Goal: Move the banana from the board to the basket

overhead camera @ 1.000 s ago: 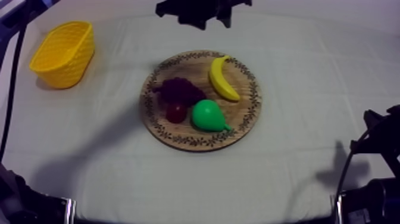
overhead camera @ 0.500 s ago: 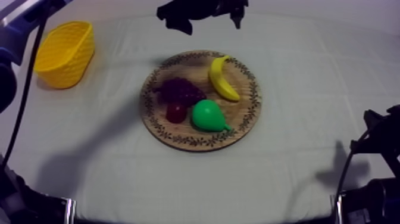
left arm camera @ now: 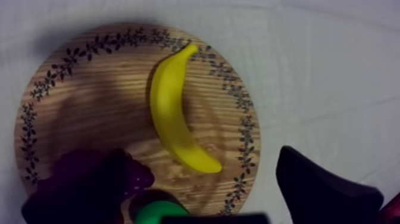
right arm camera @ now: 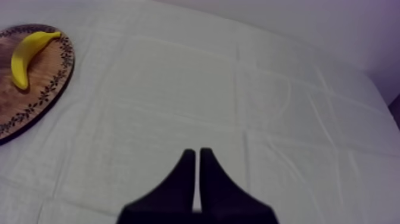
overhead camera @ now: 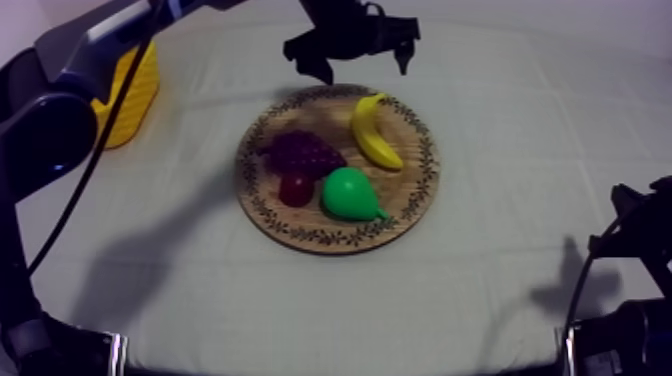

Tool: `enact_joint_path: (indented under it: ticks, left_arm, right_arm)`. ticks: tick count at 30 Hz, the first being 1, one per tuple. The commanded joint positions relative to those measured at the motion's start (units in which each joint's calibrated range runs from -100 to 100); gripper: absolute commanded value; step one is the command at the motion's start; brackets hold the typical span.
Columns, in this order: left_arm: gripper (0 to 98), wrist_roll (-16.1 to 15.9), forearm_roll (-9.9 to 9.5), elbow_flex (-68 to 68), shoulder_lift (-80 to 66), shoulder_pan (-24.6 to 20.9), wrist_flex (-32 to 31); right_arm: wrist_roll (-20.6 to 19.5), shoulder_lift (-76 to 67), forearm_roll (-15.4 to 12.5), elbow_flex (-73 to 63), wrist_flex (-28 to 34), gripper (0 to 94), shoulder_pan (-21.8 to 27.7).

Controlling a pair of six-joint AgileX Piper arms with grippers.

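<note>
The table [overhead camera: 520,140] under grey-white cloth carries a round wooden board with a patterned rim [overhead camera: 413,192]; a yellow basket [overhead camera: 135,95] stands at the far left. The left gripper [overhead camera: 365,66] hovers over the board's far edge, fingers apart and empty. The right gripper [right arm camera: 196,156] rests with fingers together. The curved yellow banana [overhead camera: 372,132] lies on the board, near a green pear [overhead camera: 350,193], purple grapes [overhead camera: 300,152] and a small red fruit [overhead camera: 295,188].

top camera looks down aslant on the whole bench [overhead camera: 520,130], left wrist camera sits close above the wooden board [left arm camera: 89,107], right wrist camera sees it from afar; all share the banana [overhead camera: 374,135].
</note>
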Motion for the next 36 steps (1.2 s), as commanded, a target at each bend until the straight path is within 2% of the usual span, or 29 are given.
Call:
enact_joint_path:
  ticks: [1,7,11,18,28,36]
  left_arm:
    - [94.4,0.18,0.5,-1.14,1.99,-0.2,0.82]
    - [94.9,0.72,1.11,-11.17,8.9,-0.41,7.26]
    - [94.6,0.91,2.36,-16.88,13.34,-0.54,9.37]
    - [93.8,1.05,4.03,-18.99,17.49,-0.91,9.98]
    - [91.4,1.06,4.95,-18.32,20.24,-1.67,10.03]
    - [86.8,0.7,6.41,-19.31,22.95,-1.87,10.03]
  right_arm:
    - [-0.01,-0.04,0.01,-0.03,-0.02,0.6,0.03]
    - [-0.01,-0.04,0.01,-0.03,-0.02,0.6,0.03]
    - [-0.01,-0.04,0.01,-0.03,-0.02,0.6,0.03]
    - [-0.01,-0.04,0.01,-0.03,-0.02,0.6,0.03]
    - [-0.01,-0.04,0.01,-0.03,-0.02,0.6,0.03]
    - [-0.01,-0.04,0.01,-0.03,-0.02,0.6,0.03]
